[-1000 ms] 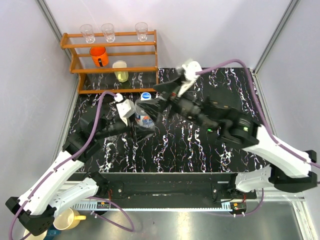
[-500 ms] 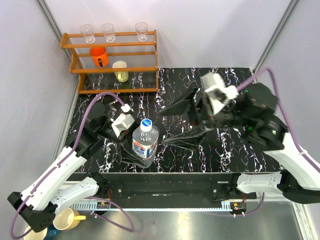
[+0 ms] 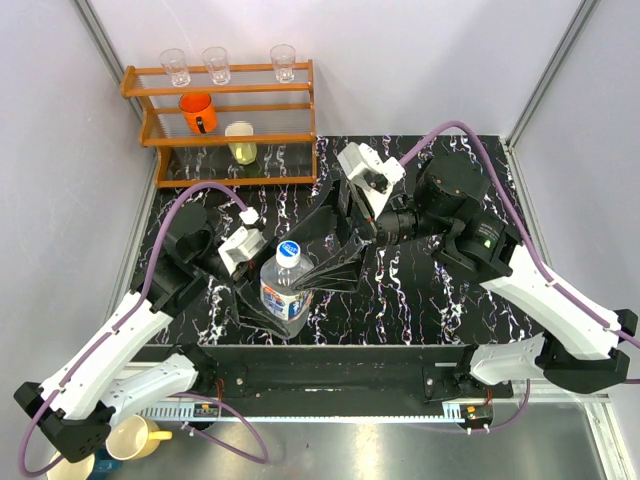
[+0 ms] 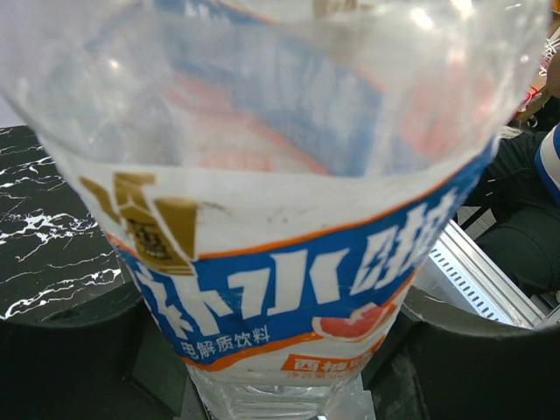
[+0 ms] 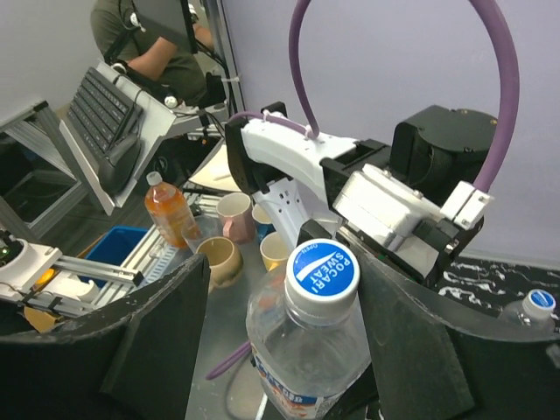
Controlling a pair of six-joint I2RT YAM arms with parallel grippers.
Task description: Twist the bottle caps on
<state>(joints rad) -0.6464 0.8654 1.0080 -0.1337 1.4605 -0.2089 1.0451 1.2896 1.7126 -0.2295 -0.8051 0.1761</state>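
Left end effector (image 3: 272,300): closed on bottle (image 3: 285,295), fingers (image 4: 70,367) clamp labelled body from both sides. Bottle upright, raised over near-left part of surface (image 3: 420,310).
Right end effector (image 5: 284,267): jaws apart, straddling bottle cap (image 5: 324,271). Clear gap on one side, other finger just beside cap; contact cannot tell.
Cap sits on bottle neck, blue top facing up.
Second capped neck (image 5: 535,302) at edge of right wrist view.
Shelf (image 3: 270,138) at far-left: three glasses (image 3: 216,64) on top tier, orange cup (image 3: 197,112) and yellow cup (image 3: 241,142) on tiers below.
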